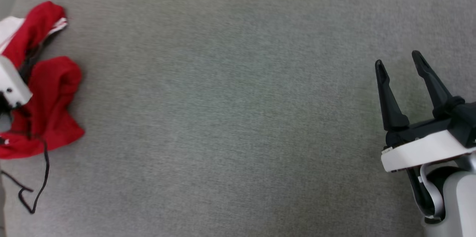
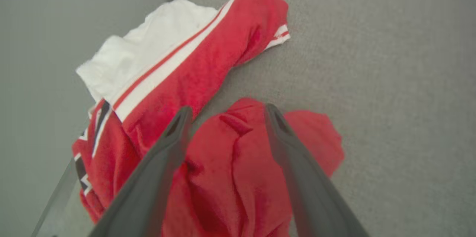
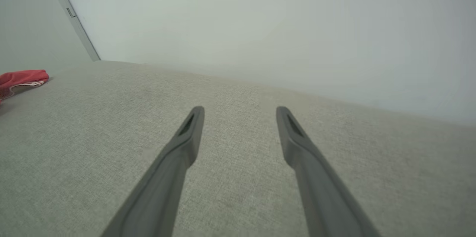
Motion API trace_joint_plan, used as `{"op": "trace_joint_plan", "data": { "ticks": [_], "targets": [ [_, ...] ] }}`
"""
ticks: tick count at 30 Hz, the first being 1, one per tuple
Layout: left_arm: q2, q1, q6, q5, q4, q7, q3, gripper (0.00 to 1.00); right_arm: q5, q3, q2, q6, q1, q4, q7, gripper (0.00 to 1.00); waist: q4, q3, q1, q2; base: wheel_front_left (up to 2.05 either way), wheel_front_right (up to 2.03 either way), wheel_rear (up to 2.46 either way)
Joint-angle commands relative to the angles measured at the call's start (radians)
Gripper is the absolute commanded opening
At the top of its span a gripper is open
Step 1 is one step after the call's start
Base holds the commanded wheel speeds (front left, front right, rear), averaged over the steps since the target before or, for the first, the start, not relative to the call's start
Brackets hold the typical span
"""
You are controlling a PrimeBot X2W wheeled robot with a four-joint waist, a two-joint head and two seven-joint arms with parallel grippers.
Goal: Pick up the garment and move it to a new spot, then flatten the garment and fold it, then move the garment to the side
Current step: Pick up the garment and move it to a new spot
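Note:
The garment [image 1: 48, 106] lies crumpled at the far left edge of the grey surface, red with a white sleeve and striped trim. From the left wrist view the garment [image 2: 208, 77] spreads under and ahead of my left gripper [image 2: 227, 112], whose fingers stand open just above a red fold, gripping nothing. A white part of the left wrist [image 1: 13, 84] overlaps the cloth in the head view. My right gripper [image 1: 399, 64] is open at the right side, far from the cloth, above bare surface. In the right wrist view my right gripper [image 3: 240, 112] points across the surface, with a red corner of the garment [image 3: 22, 79] at the left.
A grey fabric surface [image 1: 230, 118] fills the work area. Its left edge [image 2: 55, 199] runs right beside the garment. A thin black cable [image 1: 41, 177] trails over the surface at the lower left. A pale wall [image 3: 260, 25] rises behind the far edge.

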Motion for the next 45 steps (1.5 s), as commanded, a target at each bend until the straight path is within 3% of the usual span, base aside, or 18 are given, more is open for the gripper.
{"op": "trace_joint_plan", "data": {
  "ticks": [1, 5, 9, 10, 11, 12, 15, 22, 30, 38, 45],
  "targets": [
    [0.015, 0.021, -0.002, -0.013, 0.018, 0.042, 0.006, 1.00, 0.013, 0.001, 0.004, 0.000, -0.023, 0.008, -0.005, 1.00, -0.043, 0.045, -0.0002, 0.0000, 0.00, 0.00, 0.00],
    [0.029, 0.065, 0.009, -0.077, 0.079, 0.195, 0.042, 1.00, 0.020, 0.007, 0.005, 0.000, -0.041, 0.024, -0.013, 1.00, -0.056, 0.065, -0.0002, 0.0000, 0.00, 0.00, 0.00],
    [-0.017, 0.129, 0.043, -0.135, 0.117, 0.287, 0.077, 0.98, 0.023, 0.010, 0.001, 0.000, -0.056, 0.038, -0.019, 1.00, -0.064, 0.070, -0.0002, 0.0000, 0.00, 0.00, 0.00],
    [-0.026, 0.136, 0.049, -0.141, 0.112, 0.287, 0.080, 0.43, 0.024, 0.009, 0.000, 0.000, -0.058, 0.039, -0.019, 1.00, -0.064, 0.071, -0.0002, 0.0000, 0.00, 0.00, 0.00],
    [-0.029, 0.140, 0.052, -0.140, 0.103, 0.278, 0.080, 0.11, 0.023, 0.007, -0.001, 0.000, -0.058, 0.040, -0.019, 1.00, -0.063, 0.071, -0.0002, 0.0000, 0.00, 0.00, 0.00],
    [-0.032, 0.142, 0.056, -0.138, 0.096, 0.271, 0.079, 0.00, 0.019, 0.005, -0.004, 0.000, -0.056, 0.042, -0.020, 1.00, -0.063, 0.068, -0.0002, 0.0000, 0.00, 0.00, 0.00],
    [-0.027, 0.135, 0.073, -0.119, 0.059, 0.215, 0.077, 0.00, 0.017, 0.001, -0.004, 0.000, -0.053, 0.045, -0.021, 1.00, -0.059, 0.055, -0.0002, 0.0000, 0.00, 0.00, 0.00],
    [0.029, 0.099, 0.128, -0.032, -0.022, -0.037, 0.082, 0.00, 0.029, -0.012, 0.017, 0.000, -0.018, 0.064, -0.030, 1.00, -0.052, -0.040, -0.0002, 0.0000, 0.00, 0.00, 0.00],
    [0.047, 0.067, 0.127, 0.058, -0.097, -0.308, 0.041, 0.00, 0.032, -0.042, 0.053, 0.000, 0.051, 0.089, -0.043, 1.00, -0.055, -0.208, -0.0002, 0.0000, 0.00, 0.00, 0.00],
    [-0.015, 0.017, 0.109, 0.097, -0.122, -0.456, -0.036, 0.00, 0.019, -0.060, 0.076, 0.000, 0.122, 0.097, -0.035, 1.00, -0.097, -0.342, -0.0002, 0.0000, 0.00, 0.00, 0.00],
    [-0.143, 0.057, 0.080, 0.086, -0.192, -0.491, -0.124, 0.00, 0.001, -0.058, 0.083, 0.000, 0.171, 0.097, -0.017, 1.00, -0.180, -0.410, -0.0002, 0.0000, 0.00, 0.00, 0.00]
  ]
}}
